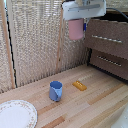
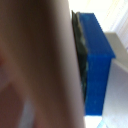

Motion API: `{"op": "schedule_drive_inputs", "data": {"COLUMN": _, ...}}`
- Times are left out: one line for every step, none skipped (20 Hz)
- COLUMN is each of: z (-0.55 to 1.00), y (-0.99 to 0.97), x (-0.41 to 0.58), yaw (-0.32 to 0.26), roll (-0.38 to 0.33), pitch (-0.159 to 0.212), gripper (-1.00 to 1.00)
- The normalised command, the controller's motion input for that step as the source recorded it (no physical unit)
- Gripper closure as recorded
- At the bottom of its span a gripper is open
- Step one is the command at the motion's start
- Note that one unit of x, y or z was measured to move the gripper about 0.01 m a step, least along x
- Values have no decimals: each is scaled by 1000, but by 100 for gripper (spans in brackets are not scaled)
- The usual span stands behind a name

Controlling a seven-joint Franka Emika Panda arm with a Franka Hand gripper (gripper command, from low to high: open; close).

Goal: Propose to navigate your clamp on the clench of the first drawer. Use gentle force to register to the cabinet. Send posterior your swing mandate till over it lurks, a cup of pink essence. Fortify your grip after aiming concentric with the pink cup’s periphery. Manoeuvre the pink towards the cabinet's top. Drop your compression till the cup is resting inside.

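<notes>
- Progress first: your clamp (image 1: 76, 21) grips the pink cup (image 1: 75, 29), which hangs lifted well above the wooden table (image 1: 85, 102), just beside the cabinet (image 1: 107, 47).
- The wrist view bears this out: a pink wall (image 2: 40, 65) fills most of it, pressed against a blue finger pad (image 2: 95, 65), so you can judge the fingers closed on the cup.
- The first drawer (image 1: 106, 39) juts out from the cabinet beyond the lower one, just beside the cup on the exterior view's right, so the pulling step looks done; its clench (image 1: 106, 38) is free of the clamp.
- What remains, by my reading, is carrying the cup over the drawer or the cabinet's top, lowering it, and letting go.
- Well below the clamp you have a blue mug (image 1: 55, 91), a small orange block (image 1: 79, 85) and a patterned plate (image 1: 17, 114), all untouched on the table.
- You can see the cabinet's top edge only in part: it is partly hidden behind the clamp.
- The drawer's inside is not visible, so you cannot tell how much room waits there.
- The clamp's fingers are lost in blur in the exterior view, and the arm above is cropped.
- The cup's rim is hidden under the clamp body.
</notes>
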Motion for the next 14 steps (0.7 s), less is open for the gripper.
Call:
{"op": "schedule_drive_inputs", "data": {"z": 929, "y": -414, "x": 403, "yaw": -181, "roll": -38, "pitch": 0, "gripper": 100}}
{"op": "schedule_drive_inputs", "data": {"z": 929, "y": -414, "x": 403, "yaw": -181, "roll": -38, "pitch": 0, "gripper": 100}}
{"op": "schedule_drive_inputs", "data": {"z": 926, "y": -409, "x": 400, "yaw": -183, "roll": -39, "pitch": 0, "gripper": 100}}
{"op": "schedule_drive_inputs", "data": {"z": 917, "y": -460, "x": 409, "yaw": -170, "roll": -29, "pitch": 0, "gripper": 100}}
{"op": "schedule_drive_inputs", "data": {"z": 917, "y": -554, "x": 386, "yaw": -153, "roll": -1, "pitch": 0, "gripper": 100}}
{"op": "schedule_drive_inputs", "data": {"z": 934, "y": -657, "x": 337, "yaw": -139, "roll": 0, "pitch": 0, "gripper": 100}}
{"op": "schedule_drive_inputs", "data": {"z": 946, "y": -794, "x": 286, "yaw": -107, "roll": 12, "pitch": 0, "gripper": 100}}
{"op": "schedule_drive_inputs", "data": {"z": 934, "y": -837, "x": 249, "yaw": -100, "roll": 25, "pitch": 0, "gripper": 100}}
{"op": "schedule_drive_inputs", "data": {"z": 920, "y": -911, "x": 186, "yaw": -81, "roll": 39, "pitch": 0, "gripper": 100}}
{"op": "schedule_drive_inputs", "data": {"z": 869, "y": -940, "x": 129, "yaw": -74, "roll": 42, "pitch": 0, "gripper": 100}}
{"op": "schedule_drive_inputs", "data": {"z": 843, "y": -977, "x": 66, "yaw": -61, "roll": 48, "pitch": 0, "gripper": 100}}
{"op": "schedule_drive_inputs", "data": {"z": 849, "y": -960, "x": 66, "yaw": -71, "roll": 46, "pitch": 0, "gripper": 100}}
{"op": "schedule_drive_inputs", "data": {"z": 849, "y": -957, "x": 43, "yaw": -69, "roll": 48, "pitch": 0, "gripper": 100}}
{"op": "schedule_drive_inputs", "data": {"z": 854, "y": -974, "x": 26, "yaw": -65, "roll": 50, "pitch": 8, "gripper": 100}}
